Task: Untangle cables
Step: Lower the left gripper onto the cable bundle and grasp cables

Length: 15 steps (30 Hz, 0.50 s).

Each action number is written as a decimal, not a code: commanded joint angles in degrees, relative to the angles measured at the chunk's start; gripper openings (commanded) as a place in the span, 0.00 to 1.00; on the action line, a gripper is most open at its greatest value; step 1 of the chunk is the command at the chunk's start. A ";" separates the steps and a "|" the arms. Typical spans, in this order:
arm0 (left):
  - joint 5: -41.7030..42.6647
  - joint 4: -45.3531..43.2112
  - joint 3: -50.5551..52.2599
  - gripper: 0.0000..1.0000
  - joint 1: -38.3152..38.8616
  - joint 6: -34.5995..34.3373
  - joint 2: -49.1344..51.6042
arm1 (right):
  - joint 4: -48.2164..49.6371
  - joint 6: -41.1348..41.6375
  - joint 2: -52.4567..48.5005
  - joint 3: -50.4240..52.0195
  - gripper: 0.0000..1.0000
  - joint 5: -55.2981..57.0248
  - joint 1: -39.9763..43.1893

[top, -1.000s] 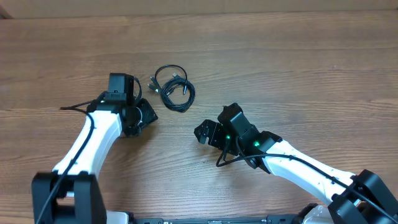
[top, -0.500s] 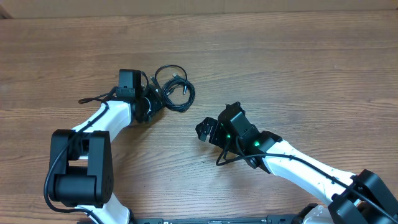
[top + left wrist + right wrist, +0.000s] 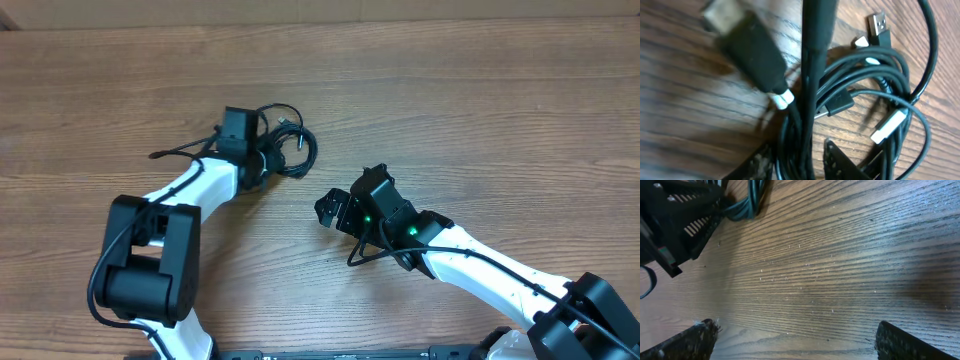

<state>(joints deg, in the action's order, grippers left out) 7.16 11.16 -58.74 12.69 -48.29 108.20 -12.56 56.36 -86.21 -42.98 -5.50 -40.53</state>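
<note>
Left gripper [image 3: 796, 155] has its jaws half-closed around a few strands of the cables [image 3: 865, 75], can't tell if it's actually pinching. Right gripper [image 3: 797, 340] hangs wide open over the table [image 3: 450, 100], nearby but apart. Cables are one coiled clump mid-table, so nothing's untangled yet imo.

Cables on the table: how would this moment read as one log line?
cables: tangled bundle | left gripper: jaws astride bundle | right gripper: open over table, apart from cables
</note>
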 commanded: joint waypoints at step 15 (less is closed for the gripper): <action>8.92 15.04 1.05 0.04 0.83 32.74 5.44 | 0.04 0.22 -0.02 -0.85 1.00 0.98 -0.13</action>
<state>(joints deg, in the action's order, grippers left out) 7.33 20.32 -61.73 13.19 -29.52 108.84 -12.62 56.34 -86.21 -42.98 -5.48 -40.53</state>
